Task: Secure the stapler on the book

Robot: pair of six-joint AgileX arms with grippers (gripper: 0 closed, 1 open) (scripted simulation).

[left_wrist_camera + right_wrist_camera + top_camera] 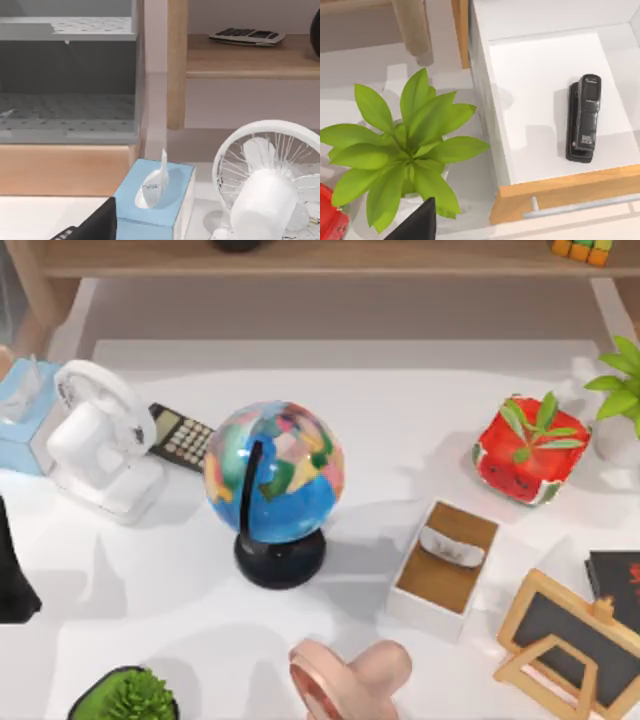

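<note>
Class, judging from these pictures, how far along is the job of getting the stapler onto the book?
Not done: the stapler still lies in the open drawer. In hand: nothing; the left arm sits at the table's left edge. Left: pick up the stapler and place it on the black book.

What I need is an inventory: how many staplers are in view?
1. A black stapler lies in an open drawer seen from the right wrist. Others may be hidden.
</note>
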